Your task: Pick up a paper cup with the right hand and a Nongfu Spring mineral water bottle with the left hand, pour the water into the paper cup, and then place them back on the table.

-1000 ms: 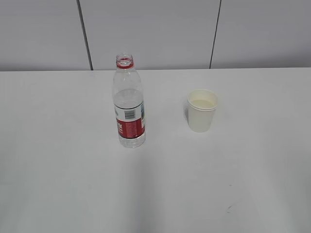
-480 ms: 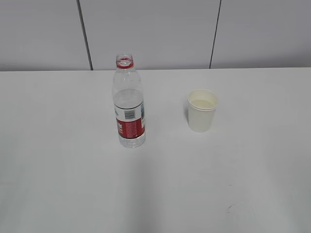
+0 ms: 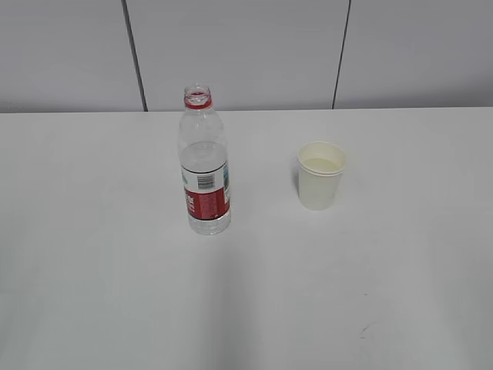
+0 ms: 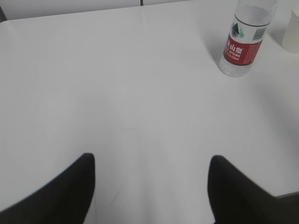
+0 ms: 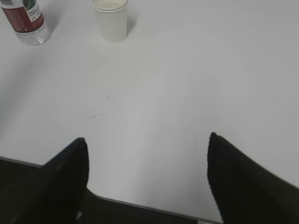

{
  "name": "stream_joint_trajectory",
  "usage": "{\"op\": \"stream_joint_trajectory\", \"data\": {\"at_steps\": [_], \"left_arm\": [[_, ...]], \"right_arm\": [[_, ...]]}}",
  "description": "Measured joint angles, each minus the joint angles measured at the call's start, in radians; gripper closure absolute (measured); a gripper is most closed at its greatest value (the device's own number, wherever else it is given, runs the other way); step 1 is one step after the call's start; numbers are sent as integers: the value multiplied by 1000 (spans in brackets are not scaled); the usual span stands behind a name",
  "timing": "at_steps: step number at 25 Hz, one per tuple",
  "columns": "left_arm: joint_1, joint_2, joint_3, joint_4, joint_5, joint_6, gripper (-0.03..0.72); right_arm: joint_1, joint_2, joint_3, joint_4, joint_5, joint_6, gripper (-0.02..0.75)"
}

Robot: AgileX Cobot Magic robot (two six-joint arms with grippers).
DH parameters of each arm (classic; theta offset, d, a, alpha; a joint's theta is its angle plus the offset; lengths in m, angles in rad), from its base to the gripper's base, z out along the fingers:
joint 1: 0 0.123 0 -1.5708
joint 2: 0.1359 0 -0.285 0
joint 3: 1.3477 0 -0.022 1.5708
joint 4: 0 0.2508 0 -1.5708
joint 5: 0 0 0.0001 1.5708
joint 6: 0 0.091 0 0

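Note:
The Nongfu Spring bottle [image 3: 205, 166] stands upright and capless on the white table [image 3: 92, 254], left of centre; water fills it to above the label. It also shows in the left wrist view [image 4: 244, 39] and the right wrist view [image 5: 25, 21]. The paper cup [image 3: 320, 175] stands upright to the bottle's right, with liquid showing inside, and shows in the right wrist view [image 5: 110, 18]. My left gripper [image 4: 150, 161] is open and empty, far short of the bottle. My right gripper [image 5: 147, 142] is open and empty over the table's near edge, far from the cup. Neither arm shows in the exterior view.
A grey panelled wall [image 3: 246, 54] runs behind the table. Small dark scuff marks [image 5: 98, 114] lie on the tabletop between my right gripper and the cup. The table's front edge [image 5: 140, 205] shows under my right gripper.

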Motion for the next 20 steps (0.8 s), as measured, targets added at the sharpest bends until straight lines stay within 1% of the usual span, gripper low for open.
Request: {"op": "stream_joint_trajectory", "data": {"at_steps": [20], "left_arm": [[0, 0, 0, 0, 0, 0, 228]], "right_arm": [[0, 0, 3, 0, -4, 0, 148]]}}
